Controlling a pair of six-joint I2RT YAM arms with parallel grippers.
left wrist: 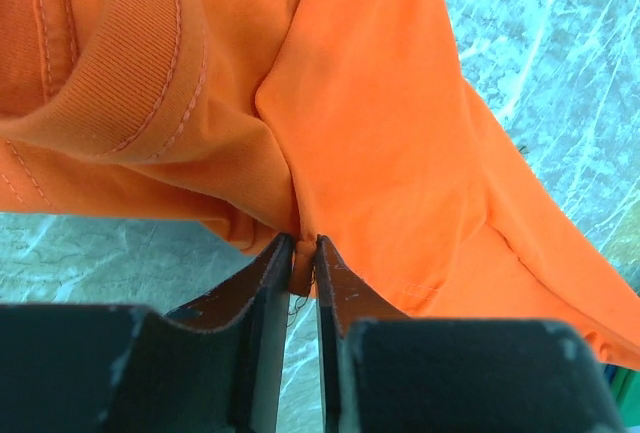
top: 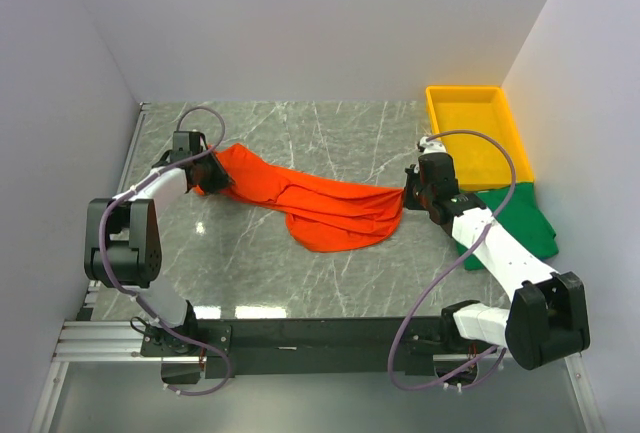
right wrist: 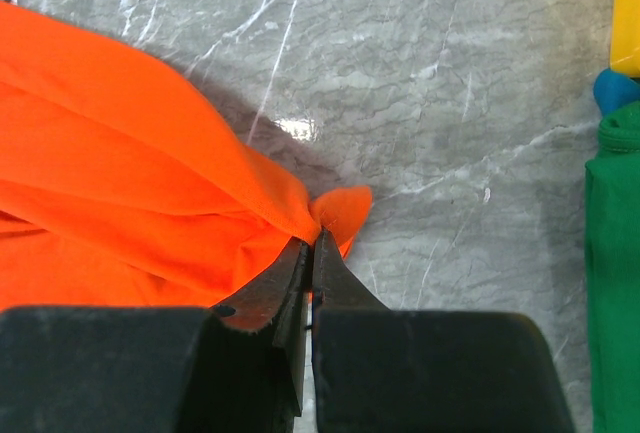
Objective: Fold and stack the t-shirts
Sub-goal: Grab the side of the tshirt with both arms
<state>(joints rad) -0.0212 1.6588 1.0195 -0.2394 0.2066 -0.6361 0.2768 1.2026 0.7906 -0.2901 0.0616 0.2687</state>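
Currently the left gripper (left wrist: 303, 243) is narrow, pinching a fold of the orange shirt (top: 330, 208) by its collar (left wrist: 120, 73). The right gripper (right wrist: 312, 238) is clamped on the opposite corner. The shirt spans mid-surface, probably pulled taut to flatten it for folding. The green shirt (top: 525, 218) waits at the right, just near of the yellow tray (top: 470, 98).

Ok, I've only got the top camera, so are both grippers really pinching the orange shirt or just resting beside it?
Observer: Left wrist view: the left gripper is shut on a fold of the orange shirt, near its ribbed collar.
Operator: And the right?
Observer: Right wrist view: the right gripper is shut on a small bunched tip of the shirt's edge.
Operator: Anything hidden by that arm?
Observer: A small blue thing between the yellow tray and the green shirt; I cannot tell what it is.
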